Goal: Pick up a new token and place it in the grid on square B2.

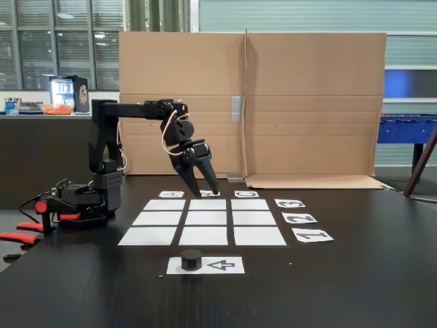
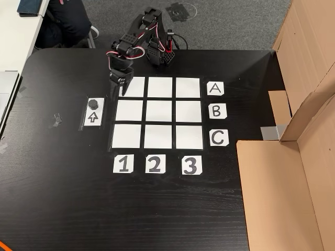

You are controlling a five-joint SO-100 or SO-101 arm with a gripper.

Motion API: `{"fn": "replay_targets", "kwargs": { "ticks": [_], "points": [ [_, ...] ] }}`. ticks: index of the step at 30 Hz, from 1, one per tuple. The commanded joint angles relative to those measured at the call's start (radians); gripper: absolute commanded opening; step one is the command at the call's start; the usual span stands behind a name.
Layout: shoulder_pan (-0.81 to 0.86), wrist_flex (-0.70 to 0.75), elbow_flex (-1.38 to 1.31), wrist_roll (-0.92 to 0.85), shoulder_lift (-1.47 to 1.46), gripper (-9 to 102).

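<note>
While unheld, token [image 1: 191, 259] beside grid [image 1: 164, 236]

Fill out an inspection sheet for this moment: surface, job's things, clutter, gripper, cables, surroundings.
Surface: black table, bare around the papers.
Job's things: token sits on the arrow strip, outside the grid; square B2 and the other eight cells hold nothing.
Clutter: a small scrap of tape on the table beyond the strip in the top-down fixed view.
Gripper: gripper points down over the grid's edge, holding nothing; it is part open.
Cables: wires loop along the arm; leads run off its base.
Surroundings: cardboard screen behind the table, windows beyond.
</note>
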Motion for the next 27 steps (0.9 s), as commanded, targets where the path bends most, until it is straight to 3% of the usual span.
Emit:
{"fn": "replay_targets", "kwargs": {
  "ticks": [1,10,20,27],
  "points": [
    [0.031,0.008,-0.1,0.017,-0.044,23],
    [0.107,0.179,-0.446,0.025,-0.328,23],
    [0.19,0.193,-0.512,0.041,-0.39,25],
    [0.25,0.316,-0.706,0.04,-0.548,25]
  ]
}}
